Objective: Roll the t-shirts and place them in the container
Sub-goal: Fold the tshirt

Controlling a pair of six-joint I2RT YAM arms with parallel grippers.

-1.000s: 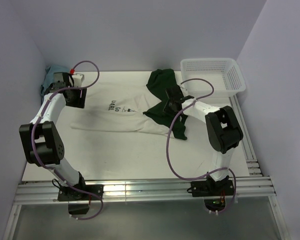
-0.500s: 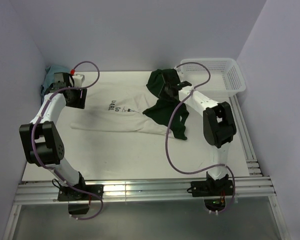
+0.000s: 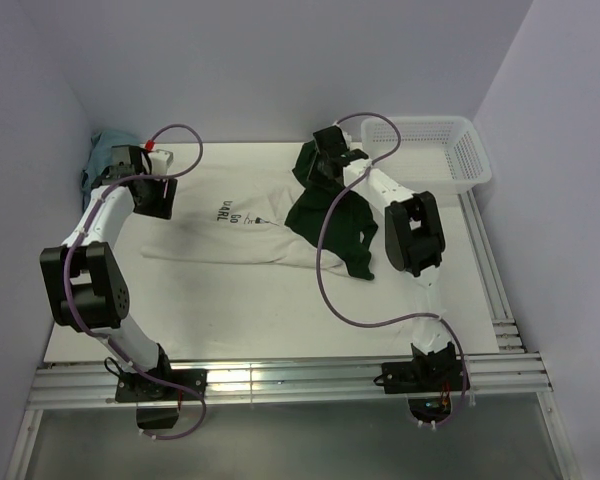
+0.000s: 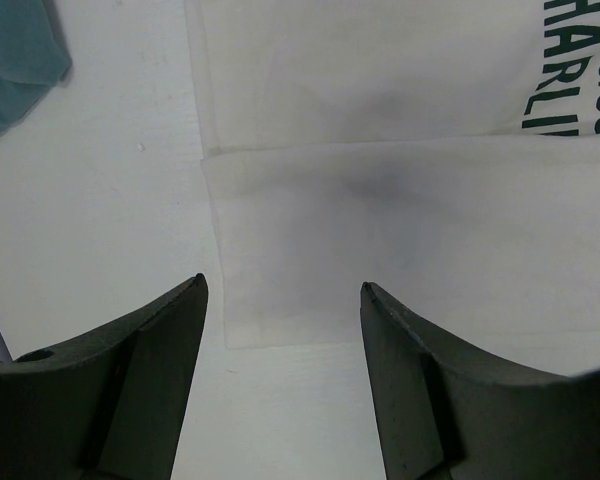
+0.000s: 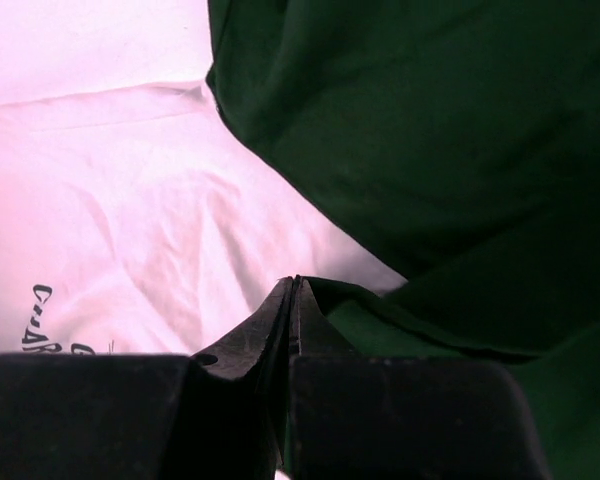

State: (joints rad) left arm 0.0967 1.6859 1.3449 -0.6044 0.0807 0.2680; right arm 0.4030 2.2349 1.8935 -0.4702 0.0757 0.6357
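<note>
Well, the right gripper (image 5: 292, 285) is pressed shut at a fold of the dark green sleeve (image 5: 430, 150). The left gripper (image 4: 283, 290) hangs wide open over a hem corner of the cream t-shirt (image 3: 240, 225), spread on the white table (image 3: 230, 310). A teal cloth (image 3: 98, 158) lies at the far-left corner.

Basket (image 3: 470, 160) right of t-shirt (image 3: 240, 235), teal cloth (image 3: 96, 158) left

Cream t-shirt (image 3: 242, 225) lies spread out, dark green sleeves bunched.
</note>
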